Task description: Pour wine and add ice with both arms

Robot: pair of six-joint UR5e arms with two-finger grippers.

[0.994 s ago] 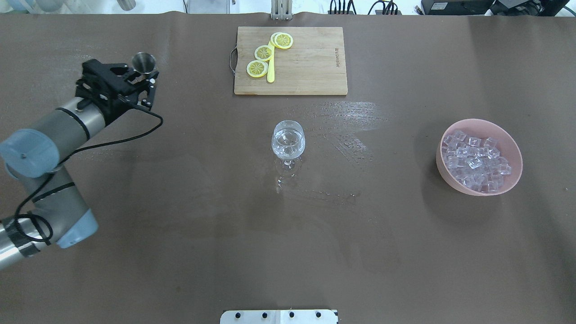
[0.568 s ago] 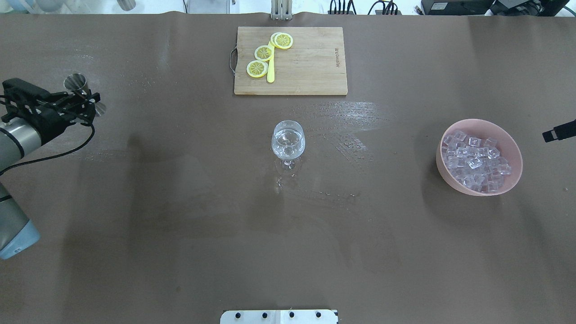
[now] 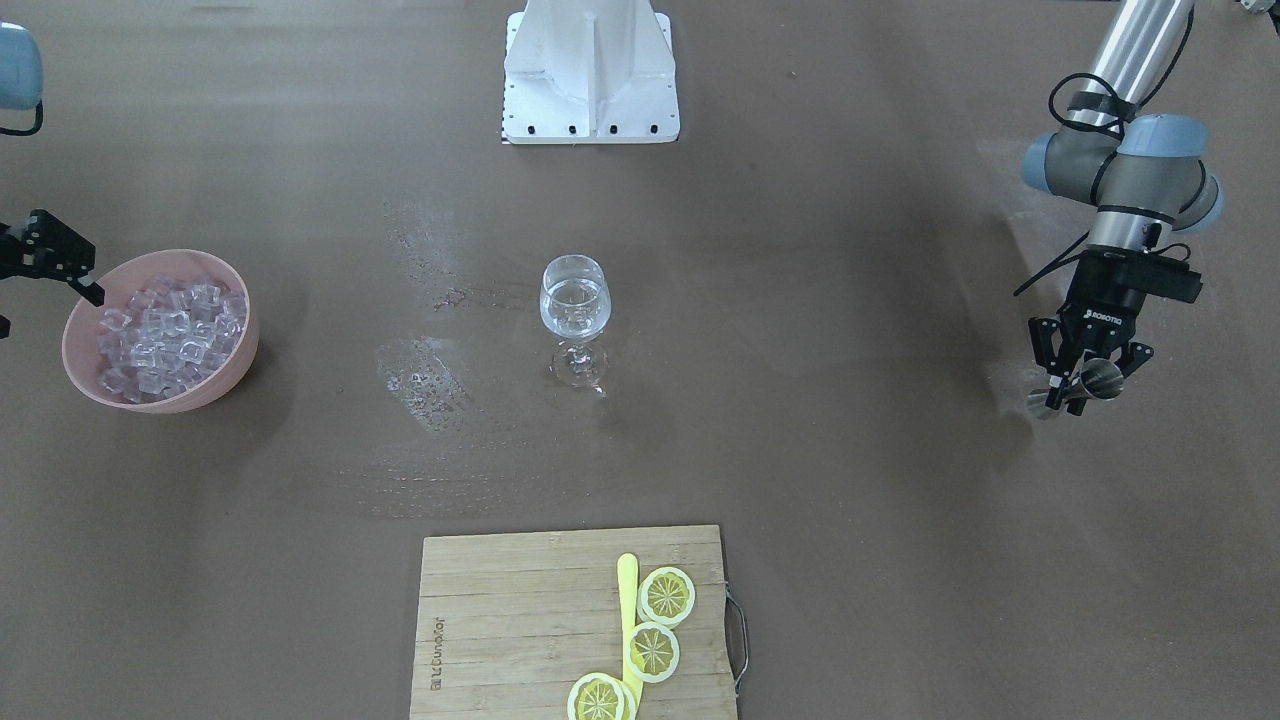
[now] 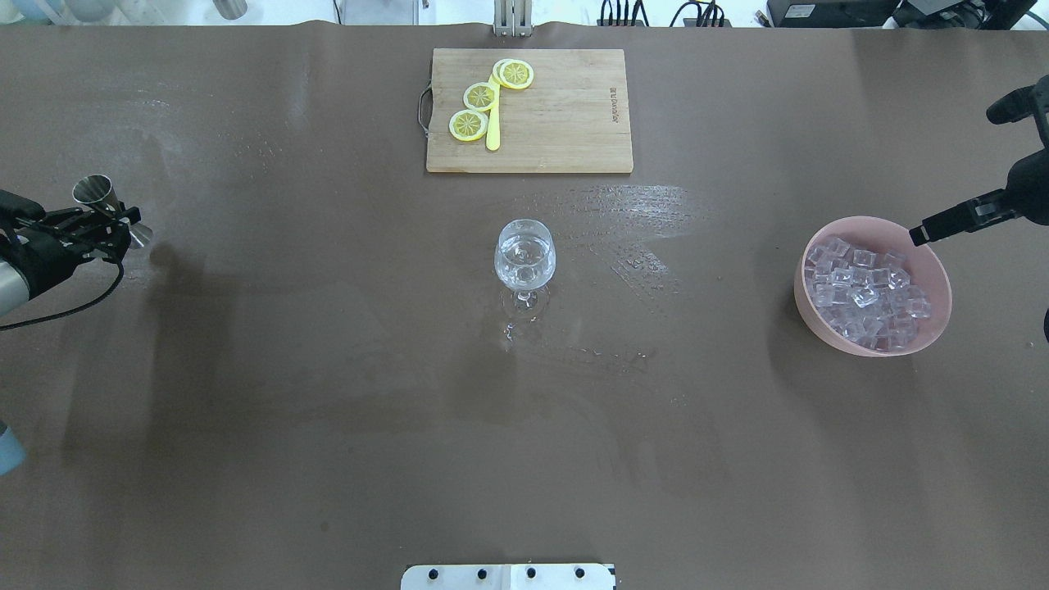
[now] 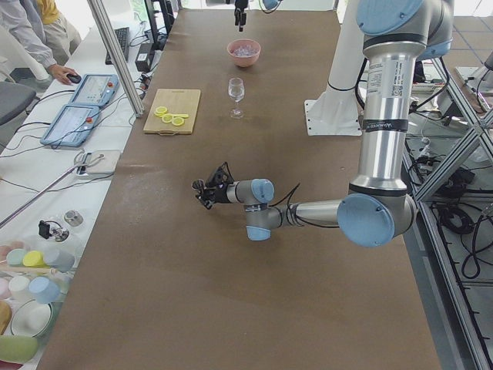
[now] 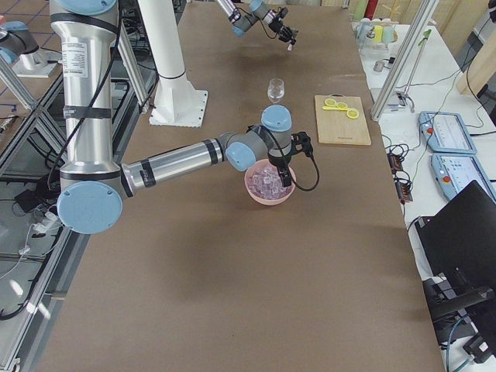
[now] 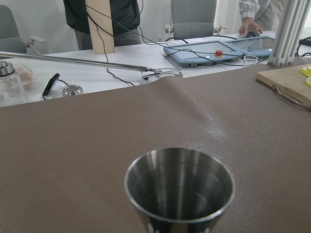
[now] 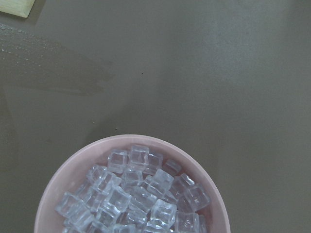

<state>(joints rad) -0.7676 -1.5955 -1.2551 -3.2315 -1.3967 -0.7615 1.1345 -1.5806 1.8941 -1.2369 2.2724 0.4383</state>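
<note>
A wine glass [image 4: 524,258] stands mid-table with a little clear wine in its bowl; it also shows in the front view [image 3: 574,300]. A pink bowl [image 4: 811,315] of ice cubes [image 4: 865,291] sits at the right. My left gripper [image 4: 102,223] is shut on a steel jigger [image 4: 93,190] at the far left edge, tilted and low over the table; the jigger's empty cup fills the left wrist view [image 7: 180,187]. My right gripper [image 4: 967,215] looks open and empty above the bowl's far right rim. The right wrist view looks down on the ice [image 8: 141,194].
A wooden cutting board [image 4: 557,115] with lemon slices [image 4: 479,97] and a yellow knife lies at the far middle. Wet streaks mark the table around the glass. The white pedestal [image 3: 592,70] stands at the robot's side.
My left arm carried the jigger leftward and back toward the table's left edge. My right gripper came in from the right edge to the ice bowl's rim.
</note>
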